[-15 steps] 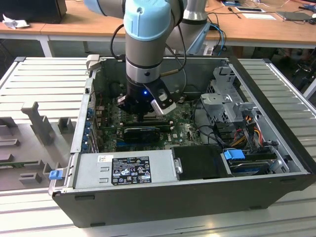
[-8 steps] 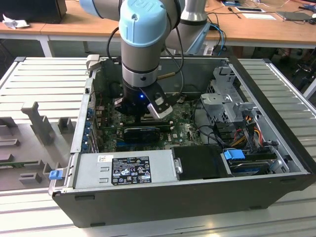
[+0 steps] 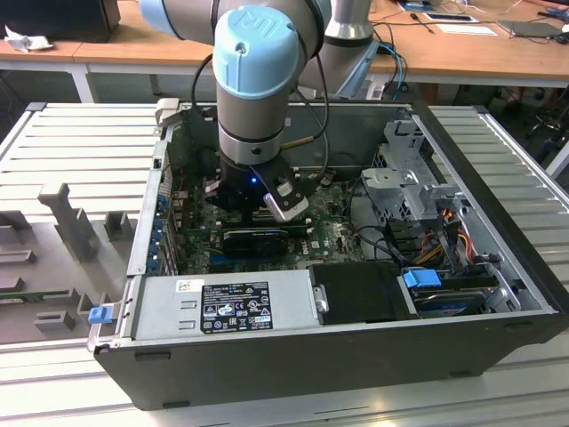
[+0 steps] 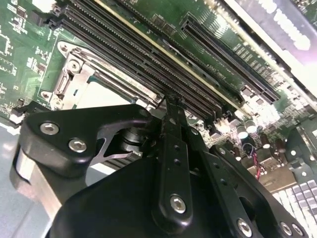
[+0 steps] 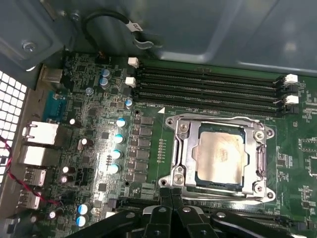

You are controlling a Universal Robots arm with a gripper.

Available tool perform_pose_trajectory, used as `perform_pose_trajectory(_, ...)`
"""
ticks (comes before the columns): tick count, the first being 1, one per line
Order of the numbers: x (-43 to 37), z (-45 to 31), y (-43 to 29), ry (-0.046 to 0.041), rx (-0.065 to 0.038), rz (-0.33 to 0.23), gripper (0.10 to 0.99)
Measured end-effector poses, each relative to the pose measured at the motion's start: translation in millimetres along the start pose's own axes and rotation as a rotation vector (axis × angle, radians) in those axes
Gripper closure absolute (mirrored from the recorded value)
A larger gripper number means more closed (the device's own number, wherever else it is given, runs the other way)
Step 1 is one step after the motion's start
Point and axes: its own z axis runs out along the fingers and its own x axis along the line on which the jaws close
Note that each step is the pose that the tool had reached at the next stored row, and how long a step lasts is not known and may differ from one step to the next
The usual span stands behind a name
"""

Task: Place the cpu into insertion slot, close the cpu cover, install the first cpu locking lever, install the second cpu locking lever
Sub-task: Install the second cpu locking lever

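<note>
Down on the green motherboard (image 5: 89,163), the cpu (image 5: 220,157) sits flat in the insertion slot (image 5: 198,181) with its silver top facing up, so the placing step looks done. Around it the cpu cover (image 5: 181,156) lies folded down, its square window framing the chip, which makes sense since the frame has to press the chip's edges while leaving the top bare. A thin wire lever seems to run along the edge of the frame nearest the memory slots (image 5: 208,87), though whether it's hooked under its catch is hard to tell. In the first wrist view the gripper (image 5: 171,210) has its black fingers (image 5: 163,203) pressed together with nothing between them, and the tips sit just beside the socket frame's near edge, not over the chip itself. The second wrist view shows the same closed tip (image 4: 171,106) poking down by a corner of the socket, near the memory slots. That reads like a pushing pose for the latch hardware rather than a grab. From the exterior view the arm (image 3: 262,80) reaches straight down into the open computer case (image 3: 356,356), with the wrist low over the board.
</note>
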Motion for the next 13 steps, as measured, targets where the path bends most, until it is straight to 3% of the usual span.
perform_pose_trajectory(3, 0.5, 2.5, -0.6, -0.0012, -0.012, 0.000, 0.980)
perform_pose_trajectory(9, 2.5, 6.6, -1.3, -0.0054, -0.051, -0.001, 0.980)
perform_pose_trajectory(13, 3.9, 8.7, -1.6, -0.0063, -0.061, -0.001, 0.980)
